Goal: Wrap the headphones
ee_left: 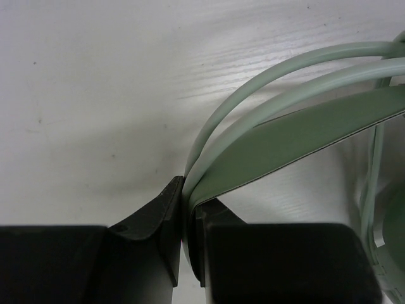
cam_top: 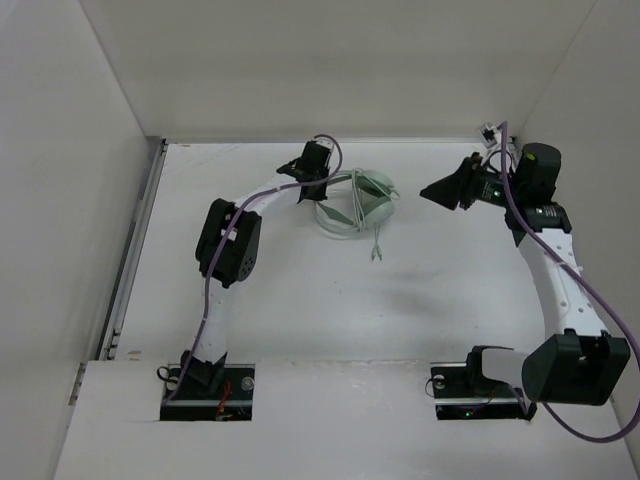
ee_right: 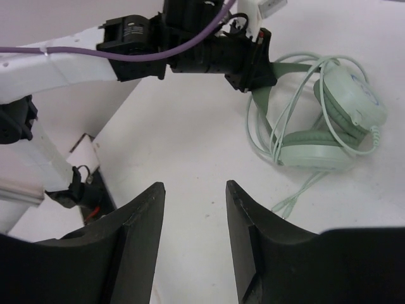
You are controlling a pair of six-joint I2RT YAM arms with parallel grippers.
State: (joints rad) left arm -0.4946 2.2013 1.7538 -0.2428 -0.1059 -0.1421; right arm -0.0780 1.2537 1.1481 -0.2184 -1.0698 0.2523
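The pale mint-green headphones (cam_top: 357, 203) lie at the far middle of the table, cups stacked, with the thin cable looped around them; the cable's forked end (cam_top: 377, 250) trails toward me. My left gripper (cam_top: 318, 182) is shut on the headband (ee_left: 285, 136) at its left side. In the right wrist view the headphones (ee_right: 329, 130) lie at upper right, the forked end (ee_right: 285, 206) below them. My right gripper (cam_top: 440, 190) is open and empty, held above the table to the right of the headphones; it also shows in the right wrist view (ee_right: 195, 187).
White walls enclose the table on the left, back and right. The small white piece near the far right corner is part of my right gripper. The arm bases (cam_top: 205, 380) stand at the near edge.
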